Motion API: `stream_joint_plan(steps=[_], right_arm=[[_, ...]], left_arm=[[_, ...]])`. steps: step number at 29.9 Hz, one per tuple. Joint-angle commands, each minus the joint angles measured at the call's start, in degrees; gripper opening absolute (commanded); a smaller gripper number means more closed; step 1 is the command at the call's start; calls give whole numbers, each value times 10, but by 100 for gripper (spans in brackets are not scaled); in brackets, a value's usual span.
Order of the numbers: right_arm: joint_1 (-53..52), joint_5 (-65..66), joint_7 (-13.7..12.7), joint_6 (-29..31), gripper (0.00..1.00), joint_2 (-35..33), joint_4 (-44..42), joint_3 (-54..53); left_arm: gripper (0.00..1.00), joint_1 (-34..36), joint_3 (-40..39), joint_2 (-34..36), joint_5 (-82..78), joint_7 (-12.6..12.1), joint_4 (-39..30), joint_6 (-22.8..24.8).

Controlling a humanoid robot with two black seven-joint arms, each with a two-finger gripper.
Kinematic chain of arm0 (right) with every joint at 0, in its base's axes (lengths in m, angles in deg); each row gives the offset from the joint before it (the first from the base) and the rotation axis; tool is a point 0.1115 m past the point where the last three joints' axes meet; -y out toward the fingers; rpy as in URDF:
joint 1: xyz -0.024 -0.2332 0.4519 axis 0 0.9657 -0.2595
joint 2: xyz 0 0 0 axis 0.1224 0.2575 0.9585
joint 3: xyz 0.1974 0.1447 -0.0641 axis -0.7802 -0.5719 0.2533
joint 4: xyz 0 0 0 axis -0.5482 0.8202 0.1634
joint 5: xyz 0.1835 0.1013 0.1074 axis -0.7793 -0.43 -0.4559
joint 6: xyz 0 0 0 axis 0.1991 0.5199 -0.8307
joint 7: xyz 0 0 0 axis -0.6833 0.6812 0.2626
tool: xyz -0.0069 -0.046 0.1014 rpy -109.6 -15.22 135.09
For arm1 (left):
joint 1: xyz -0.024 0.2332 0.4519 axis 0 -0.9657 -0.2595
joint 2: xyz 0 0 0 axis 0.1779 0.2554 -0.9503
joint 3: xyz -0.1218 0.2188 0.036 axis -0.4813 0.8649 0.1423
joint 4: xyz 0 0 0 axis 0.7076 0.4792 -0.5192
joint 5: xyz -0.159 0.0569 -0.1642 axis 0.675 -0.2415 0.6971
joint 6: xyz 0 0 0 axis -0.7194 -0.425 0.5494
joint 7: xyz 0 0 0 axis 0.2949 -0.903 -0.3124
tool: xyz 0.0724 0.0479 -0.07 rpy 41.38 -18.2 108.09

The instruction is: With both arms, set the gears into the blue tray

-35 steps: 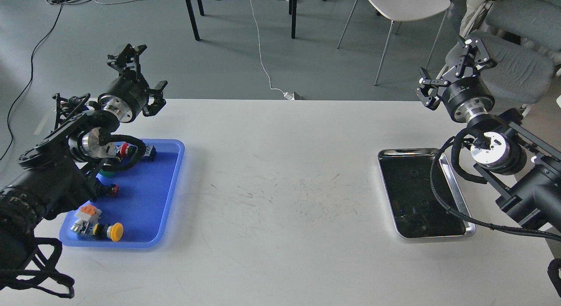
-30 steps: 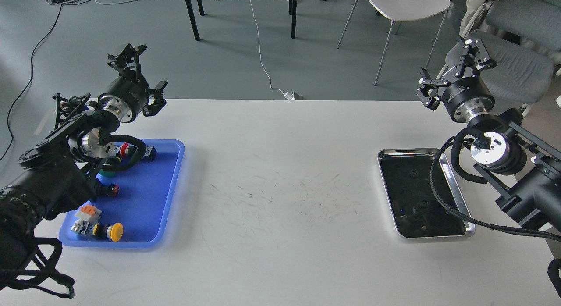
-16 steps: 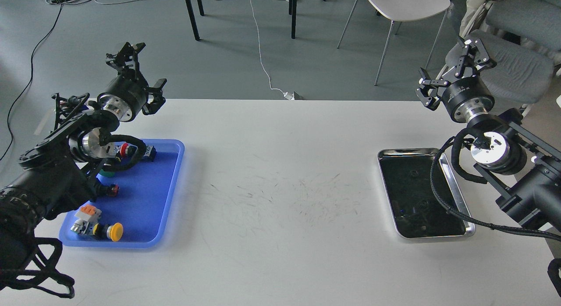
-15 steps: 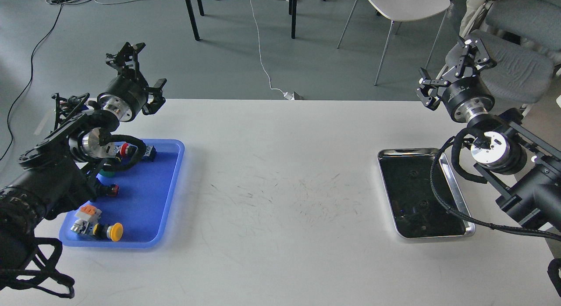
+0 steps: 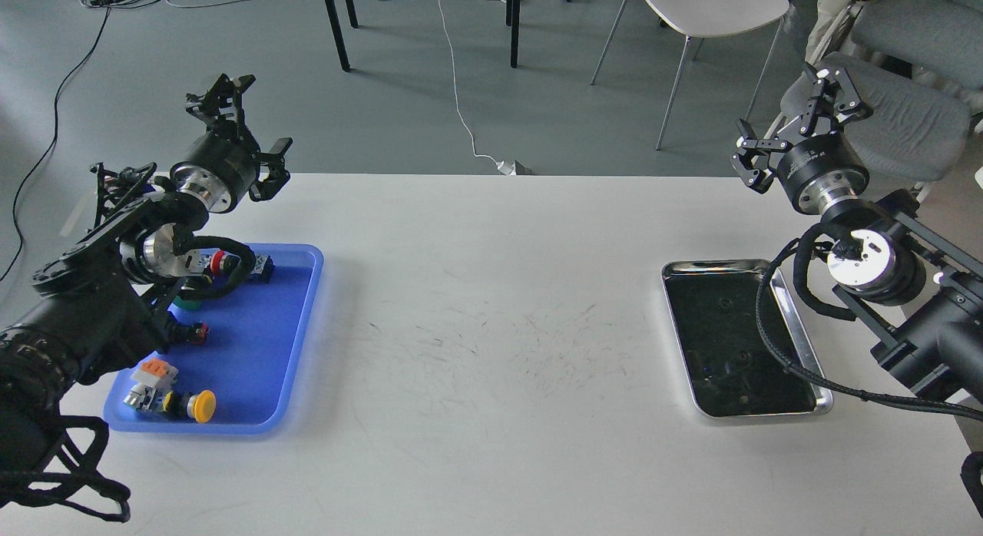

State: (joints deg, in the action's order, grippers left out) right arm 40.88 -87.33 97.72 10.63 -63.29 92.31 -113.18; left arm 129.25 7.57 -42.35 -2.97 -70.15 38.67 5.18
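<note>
The blue tray [image 5: 257,332] lies at the table's left and holds coloured push-buttons, no gear visible in it. Small dark gears [image 5: 722,302] show faintly inside the steel tray [image 5: 714,266] at the right, another [image 5: 741,357] nearer me. My left gripper [image 5: 252,129] hovers open and empty above the table's far edge, beyond the blue tray's far end. Raised over the far right corner, beyond the steel tray, my right gripper [image 5: 789,123] is open too, with nothing between its fingers.
Red [image 5: 220,261] and yellow [image 5: 202,406] push-buttons and an orange-white switch block [image 5: 153,372] sit in the blue tray, partly behind my left arm. A black cable [image 5: 776,352] from my right arm loops over the steel tray. Chairs stand on the floor beyond the table.
</note>
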Motion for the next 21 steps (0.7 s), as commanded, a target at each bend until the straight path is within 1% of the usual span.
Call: stream_joint_plan(steps=[1,3,8,21], right_arm=[[2,0,-1,0,99,2,1,-5],[3,-1,1,3,99,1,4,-7],[3,-1,4,36,99,-4,5,-14],[3,1,7,15,99,0,0,-16]], left_arm=[[99,-1,1,0,0,0,0,0],[99,-1,1,1,0,0,0,0],[99,-2,1,2,0,0,0,0],[99,-3,1,2,0,0,0,0]])
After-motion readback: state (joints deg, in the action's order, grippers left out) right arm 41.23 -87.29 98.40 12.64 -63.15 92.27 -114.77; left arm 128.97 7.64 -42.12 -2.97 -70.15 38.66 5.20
